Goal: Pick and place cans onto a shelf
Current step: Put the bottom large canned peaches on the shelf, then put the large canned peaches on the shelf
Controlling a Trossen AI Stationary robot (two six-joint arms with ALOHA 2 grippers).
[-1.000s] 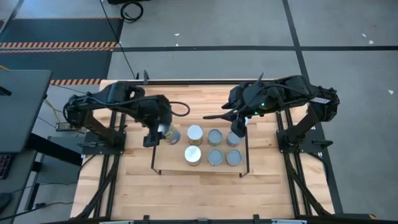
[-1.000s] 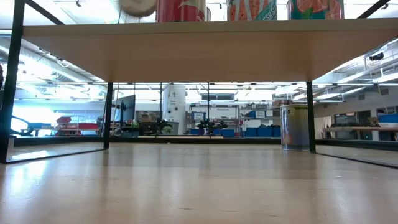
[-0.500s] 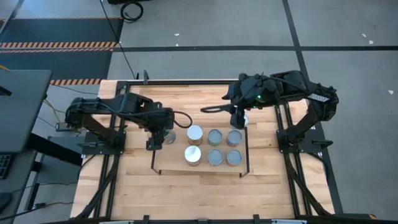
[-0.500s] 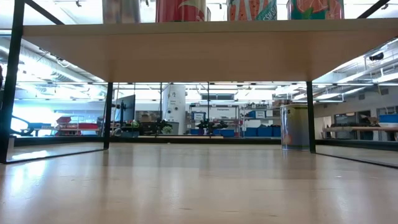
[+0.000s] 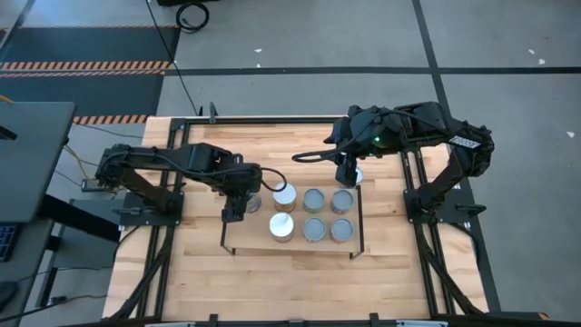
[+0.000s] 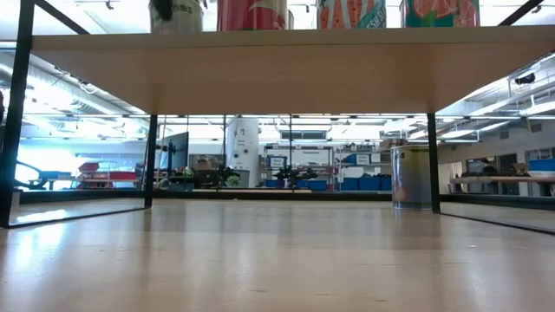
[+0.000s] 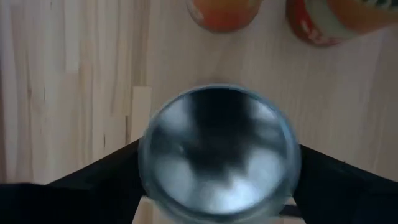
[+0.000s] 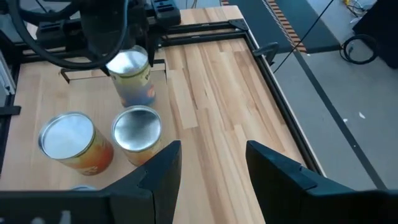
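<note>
The light-wood shelf [image 5: 250, 232] stands mid-table, and it also shows in the low view [image 6: 277, 69]. Several cans with silvery lids, such as one at the left of the far row [image 5: 284, 193], stand on it in two rows. My left gripper [image 5: 243, 195] is shut on another can [image 7: 217, 152] over the shelf's left end. In the low view this can [image 6: 176, 13] is upright, and its lower end is at the shelf top. My right gripper [image 8: 211, 168] is open and empty, above the shelf's far right corner [image 5: 346, 173]. My left gripper pinches the can's side wall near its top rim [image 7: 148, 163] between its two fingers, one on each side. The fingers [image 7: 93, 183] come from above, pointing down. The can is upright; whether its base rests on the shelf I cannot tell.
One more can [image 6: 412, 178] stands on the tabletop beyond the shelf's far right side, partly under my right gripper in the high view [image 5: 358, 175]. Thin black frames [image 5: 224, 227] close the shelf's short ends. Bare tabletop [image 5: 290, 282] lies near the front edge.
My left gripper has lowered its can over the shelf's left end. The can has turned from tipped to upright and come down to the shelf top. My right gripper has drawn back from the shelf's right cans toward the far edge.
</note>
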